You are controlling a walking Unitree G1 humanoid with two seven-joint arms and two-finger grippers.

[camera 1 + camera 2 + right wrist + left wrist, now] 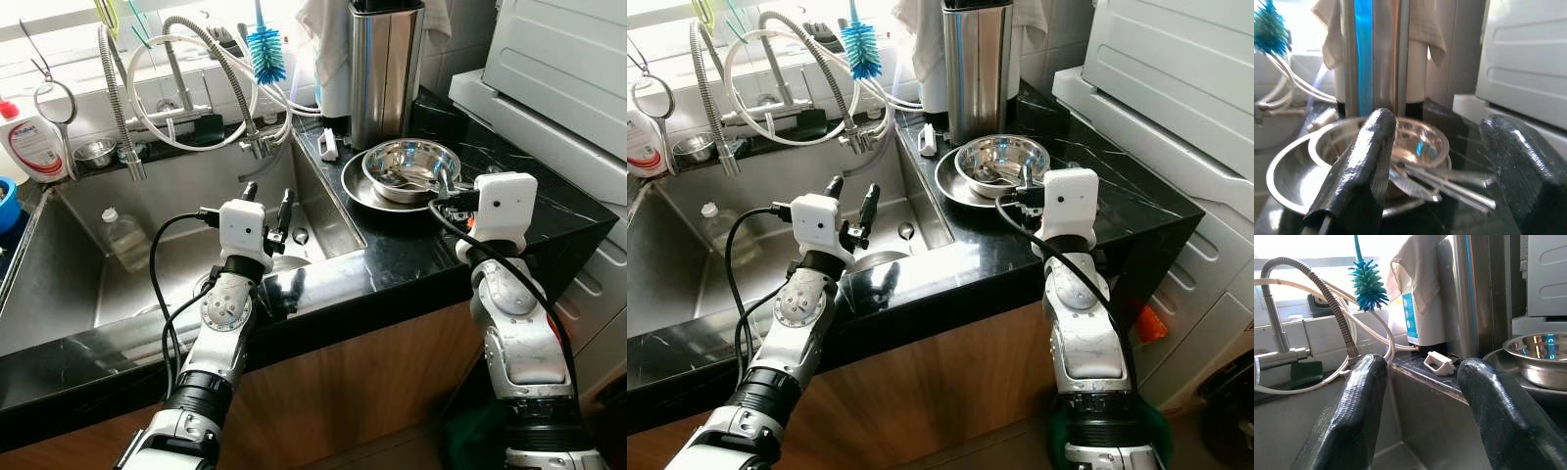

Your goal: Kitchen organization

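A steel bowl (409, 162) sits in a wider steel plate (355, 184) on the black counter (411, 245), right of the sink (186, 176). Several metal utensils (1449, 178) lie in the bowl, their handles sticking out to the right. My right gripper (1440, 127) is open just short of the bowl's near rim, level with the utensil handles and holding nothing. My left gripper (267, 201) is open over the sink's right half, near the front edge, pointing at the back wall, also with nothing in it.
A tall steel canister (385, 69) stands behind the bowl, with a small white clip (328, 145) beside it. A teal bottle brush (265, 54) and faucet hoses (220, 59) hang over the sink. A plastic bottle (122, 238) stands in the basin. A white appliance (578, 69) borders the counter's right.
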